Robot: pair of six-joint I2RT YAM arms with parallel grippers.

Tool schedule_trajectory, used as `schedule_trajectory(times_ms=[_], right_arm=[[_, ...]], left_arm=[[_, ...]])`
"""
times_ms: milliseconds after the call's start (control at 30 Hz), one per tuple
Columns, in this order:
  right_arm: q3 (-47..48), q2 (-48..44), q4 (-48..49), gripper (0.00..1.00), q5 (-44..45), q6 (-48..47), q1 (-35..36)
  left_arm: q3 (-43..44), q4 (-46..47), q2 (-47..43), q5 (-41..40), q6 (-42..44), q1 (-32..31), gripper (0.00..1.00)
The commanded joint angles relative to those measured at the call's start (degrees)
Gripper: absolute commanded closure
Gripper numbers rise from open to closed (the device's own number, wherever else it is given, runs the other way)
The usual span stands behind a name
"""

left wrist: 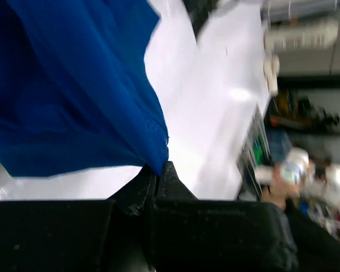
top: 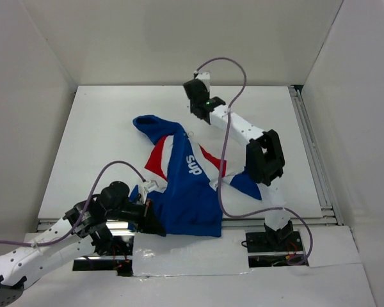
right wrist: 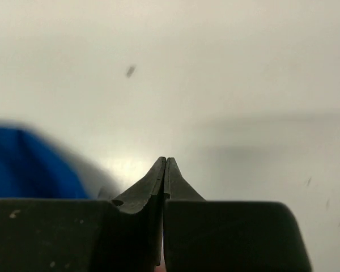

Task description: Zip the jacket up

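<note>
At the near left, the left gripper is pinched tight on a blue hem corner of the jacket, which lies crumpled at the near middle of the table. The cloth looks light and limp, so it will likely bunch unless held taut by the zipper's lower end. Farther off, the right gripper is closed on nothing.

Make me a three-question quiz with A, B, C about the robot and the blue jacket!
1. Where does the left gripper pinch the jacket?
A far edge
B near edge
C middle
2. What colour are the letters?
A yellow
B black
C white
3. How is the right gripper?
A shut, empty
B wide open
C holding fabric
Answers: 1 B, it grips the blue edge nearest the robot; 2 C, they are white on blue; 3 A, its jaws meet with nothing between.
</note>
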Motion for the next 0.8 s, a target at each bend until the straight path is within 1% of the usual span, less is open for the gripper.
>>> schedule_trajectory(times_ms=[0, 33, 67, 100, 133, 167, 233, 267, 300, 333, 367, 400, 433, 467, 500, 533, 567, 600, 633, 667, 700, 733, 767], right_arm=[[12.0, 3.89, 6.15, 1.0, 7.51, -1.67, -8.87], [15.41, 6.68, 3.88, 1.0, 6.72, -0.71, -11.31], [20.67, 7.75, 0.64, 1.0, 5.06, 0.34, -12.21], [21.42, 8.29, -0.01, 1.0, 3.65, 0.78, -13.26], [20.12, 6.64, 0.68, 1.0, 1.9, 0.53, -14.05], [14.02, 4.45, 5.22, 1.0, 0.92, -1.48, -13.89], [8.0, -1.25, 7.37, 1.0, -1.02, -2.29, -13.36], [3.37, -2.94, 7.28, 1.0, -1.54, -1.59, -12.92], [1.49, -6.7, 6.41, 1.0, -3.29, -0.97, -12.92], [-2.44, -8.3, 5.45, 1.0, -5.4, -0.19, -13.44], [-4.92, -10.32, 4.22, 1.0, -9.85, 1.39, -13.62], [-7.64, -14.6, 4.38, 0.85, -11.73, 2.19, -13.8], [-14.45, -16.91, 5.08, 0.75, -13.49, 2.63, -13.89], [-17.91, -19.45, 6.74, 0.62, -16.46, 3.68, -13.71], [-21.08, -24.35, 7.28, 0.35, -18.75, 3.95, -13.45], [-27.38, -26.4, 7.54, 0.28, -21.3, 3.78, -13.27], [-30.49, -28.6, 7.63, 0.22, -23.07, 3.52, -12.14], [-33.3, -32.1, 7.37, 0.13, -24.82, 2.99, -11.43], [-38.46, -33.35, 7.02, 0.1, -25.36, 2.12, -10.73], [-40.43, -35.37, 5.89, 0.07, -25.72, 1.76, -9.16], [-42.45, -36.08, 5.79, 0.03, -28.33, 0.54, -8.36], [-46.04, -36.79, 6.48, 0.02, -30.01, -2.0, -7.48], [-47.29, -37.58, 7.36, 0.02, -30.55, -2.98, -6.86]], left_arm=[[1.24, -6.64, -1.1, 9.74, -1.98, -1.87, 1.0], [1.24, -7.25, -1.1, 9.47, -1.98, -1.87, 1.0], [1.15, -7.35, -1.36, 9.29, -2.42, -1.87, 1.0], [0.98, -7.43, -1.71, 9.12, -2.68, -1.87, 1.0], [1.06, -7.52, -1.88, 7.72, -2.86, -1.87, 1.0], [1.06, -7.7, -2.06, 7.01, -3.12, -1.87, 1.0], [2.11, -7.52, -1.71, 4.48, -3.12, -1.87, 1.0], [2.64, -8.22, -0.41, 3.76, -3.21, -1.87, 0.63], [4.56, -8.83, 0.48, 2.28, -3.12, -1.87, 0.09], [5.54, -9.28, 1.44, 0.26, -3.12, -1.78, 0.01], [6.33, -9.71, 3.19, -0.46, -3.21, -1.87, 0.01], [7.38, -10.07, 4.17, -1.77, -3.47, -1.96, 0.01], [8.09, -10.77, 5.83, -6.39, -5.13, -1.96, 0.01], [9.84, -12.95, 6.63, -9.57, -6.02, -1.96, 0.01], [11.42, -15.67, 7.6, -13.78, -8.29, -1.78, 0.01], [13.0, -17.96, 9.52, -18.17, -12.49, -1.69, 0.01], [15.8, -19.98, 10.58, -25.44, -14.01, -1.43, 0.01], [16.87, -22.53, 11.46, -27.95, -14.81, -0.3, 0.01], [17.75, -22.9, 12.86, -30.06, -15.25, 0.67, 0.01], [17.94, -22.21, 13.23, -30.34, -13.95, 2.51, 0.01], [17.94, -18.72, 13.93, -30.35, -11.41, 7.66, 0.01], [17.85, -17.21, 15.59, -29.39, -9.21, 10.49, 0.01], [17.16, -14.84, 16.47, -23.11, -6.93, 13.83, 0.01]])
